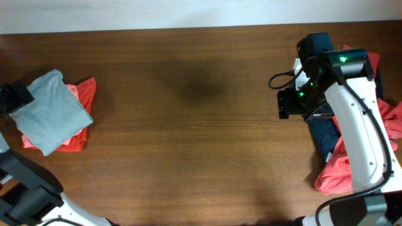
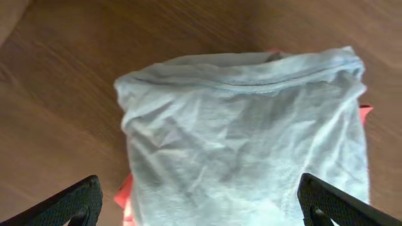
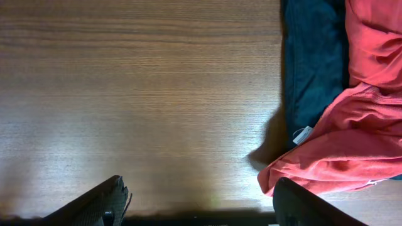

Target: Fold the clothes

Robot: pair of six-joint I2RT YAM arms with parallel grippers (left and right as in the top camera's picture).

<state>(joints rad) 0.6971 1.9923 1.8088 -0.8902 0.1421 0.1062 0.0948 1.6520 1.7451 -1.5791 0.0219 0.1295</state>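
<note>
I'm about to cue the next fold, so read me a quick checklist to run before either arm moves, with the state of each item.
1. Left end effector open, gripping nothing: ok.
2. Grey-blue shirt folded, lying on the left coral shirt: ok.
3. Right end effector open and empty above the table: ok.
4. Next garment free to lift alone: not ok, the right coral shirt lies over the navy shirt.
5. Left fingers clear of the grey-blue shirt: ok.
</note>
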